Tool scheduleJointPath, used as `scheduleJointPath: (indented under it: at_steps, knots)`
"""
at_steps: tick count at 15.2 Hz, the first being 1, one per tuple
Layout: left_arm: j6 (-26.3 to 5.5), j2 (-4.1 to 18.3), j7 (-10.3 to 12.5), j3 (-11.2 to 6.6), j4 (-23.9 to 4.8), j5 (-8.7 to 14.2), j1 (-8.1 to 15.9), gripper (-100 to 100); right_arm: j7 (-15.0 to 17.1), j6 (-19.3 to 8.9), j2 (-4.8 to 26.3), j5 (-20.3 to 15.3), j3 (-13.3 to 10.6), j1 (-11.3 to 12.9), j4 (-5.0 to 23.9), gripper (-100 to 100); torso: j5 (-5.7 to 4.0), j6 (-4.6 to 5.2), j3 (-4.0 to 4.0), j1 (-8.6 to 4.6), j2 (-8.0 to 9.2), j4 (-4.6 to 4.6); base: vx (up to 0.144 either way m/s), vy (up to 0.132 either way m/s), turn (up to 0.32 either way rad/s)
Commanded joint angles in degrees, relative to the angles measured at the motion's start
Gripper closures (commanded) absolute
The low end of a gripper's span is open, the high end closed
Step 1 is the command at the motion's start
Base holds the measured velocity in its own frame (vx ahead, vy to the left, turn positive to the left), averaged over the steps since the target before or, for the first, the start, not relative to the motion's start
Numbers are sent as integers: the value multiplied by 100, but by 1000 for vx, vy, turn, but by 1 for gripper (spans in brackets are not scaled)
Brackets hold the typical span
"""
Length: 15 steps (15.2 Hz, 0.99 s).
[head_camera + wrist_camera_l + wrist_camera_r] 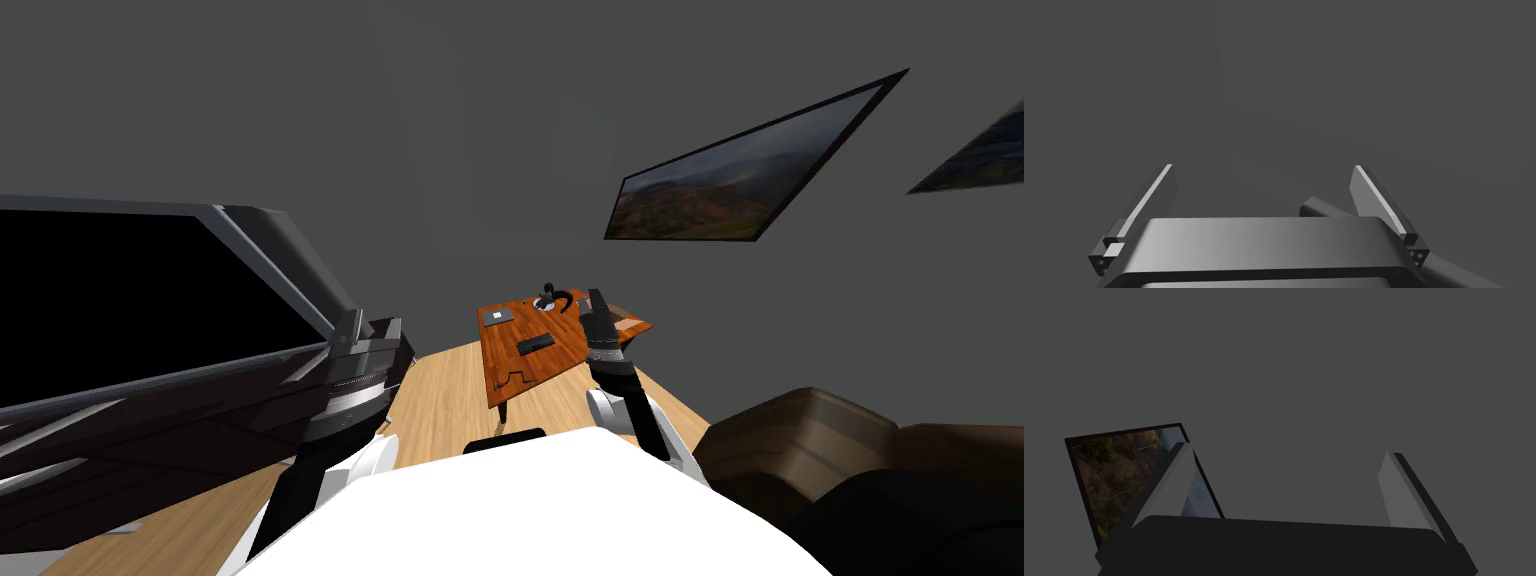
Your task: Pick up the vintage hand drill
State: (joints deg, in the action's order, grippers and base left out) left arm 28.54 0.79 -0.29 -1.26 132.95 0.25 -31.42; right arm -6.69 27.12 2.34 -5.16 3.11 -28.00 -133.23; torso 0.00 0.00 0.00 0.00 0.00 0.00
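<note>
Resting at the near edge of the orange-brown wooden desk (565, 347), dark vintage hand drill (551, 297), untouched, in front of a grey square pad (497, 316) and a flat black item (535, 344); right end effector (597, 300) raised away from it, fingers apart; left end effector (1263, 167) raised at left, fingers apart.

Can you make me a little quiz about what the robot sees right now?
1. True or false: the right gripper is shut on the hand drill.
2. What colour is the table that the hand drill lies on? A white, B orange-brown, C blue.
3. Fill in the gap: the fingers of the left gripper stand ___ (open or shut).

Key: 1 false, its fingers are open and hold nothing; 2 B; 3 open.
</note>
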Motion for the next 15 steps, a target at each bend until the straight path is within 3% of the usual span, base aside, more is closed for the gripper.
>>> scheduleJointPath:
  at_steps: [1,6,8,15]
  knots:
    - [0,0,0,0,0,0,0,0,-60,-34,258,-166,-60,0,132,-100,0,0,0,0,0,0,-13,40,42]
    - [0,-1,0,2,0,0,1,0,-209,-117,608,-572,-207,-1,455,-100,11,-2,6,56,12,2,-29,112,50]
    - [0,-1,0,2,0,0,1,0,-351,-195,854,-890,-346,-3,760,-100,13,-2,7,61,13,2,-27,147,82]
    - [0,-1,0,2,0,0,1,0,-616,-340,1237,-1681,-607,-7,1328,-100,13,-2,2,62,4,1,-17,141,62]
